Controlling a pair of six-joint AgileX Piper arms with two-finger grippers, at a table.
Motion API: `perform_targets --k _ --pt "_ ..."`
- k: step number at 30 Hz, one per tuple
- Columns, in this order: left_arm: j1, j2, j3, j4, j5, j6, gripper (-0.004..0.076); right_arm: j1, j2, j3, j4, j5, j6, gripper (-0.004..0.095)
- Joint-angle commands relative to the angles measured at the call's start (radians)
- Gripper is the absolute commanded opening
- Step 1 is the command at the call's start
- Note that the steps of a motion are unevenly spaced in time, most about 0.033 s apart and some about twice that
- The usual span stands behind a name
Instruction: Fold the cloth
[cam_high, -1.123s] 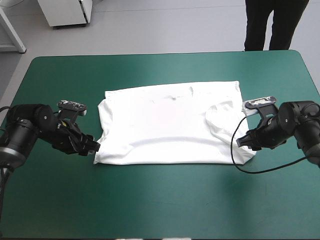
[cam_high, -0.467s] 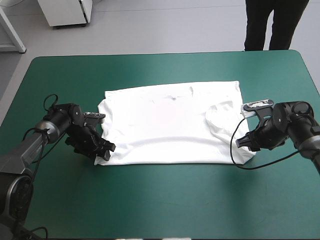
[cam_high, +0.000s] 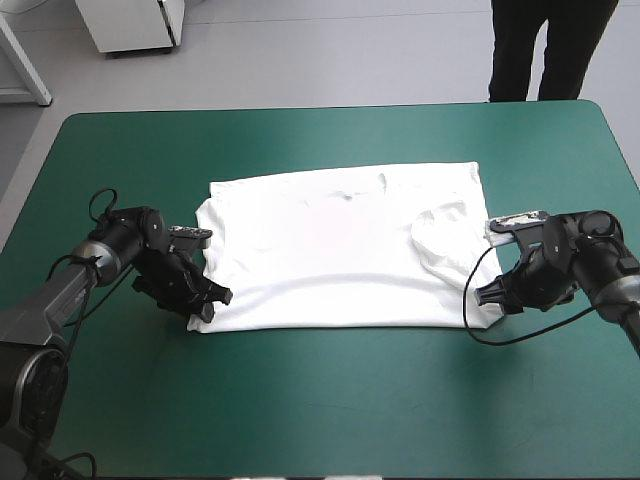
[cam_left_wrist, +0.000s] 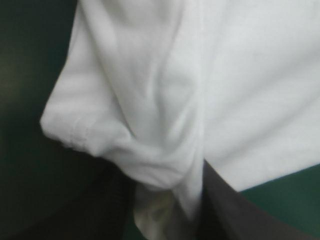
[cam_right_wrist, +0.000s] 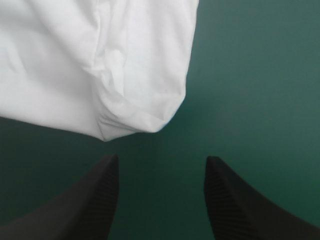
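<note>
The T-shirt (cam_high: 340, 250) is limp and light; left claw (cam_high: 207, 307) is closing on its near corner, right claw (cam_right_wrist: 161, 160) stands apart just short of the other

The counter (cam_high: 320, 400) was covered from edge to edge in teal-green, with its corners rounded. The white T-shirt (cam_high: 330, 250) was laid spread flat on it near the middle, somewhat closer to the far edge than the near one, with the neck turned toward the far edge. One sleeve was folded inward on the shirt's right side. The near left corner was bunched into folds.
</note>
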Motion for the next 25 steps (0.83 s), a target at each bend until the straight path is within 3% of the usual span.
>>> perform_targets --k 1,9,21,25 --pt "-0.001 -0.037 -0.022 -0.023 0.017 0.012 0.0141 -0.004 -0.022 0.030 -0.007 -0.041 0.002 0.0494" --pt "-0.001 -0.037 -0.022 -0.025 0.052 0.016 0.0025 -0.004 0.062 0.056 0.020 -0.106 0.006 0.0494" --pt "-0.001 -0.038 -0.022 -0.025 0.052 0.018 0.0023 -0.004 0.196 0.027 0.090 -0.175 -0.011 0.0488" --pt "-0.001 -0.038 -0.022 -0.025 0.052 0.025 0.0023 -0.004 0.233 0.007 0.134 -0.179 -0.030 0.0366"
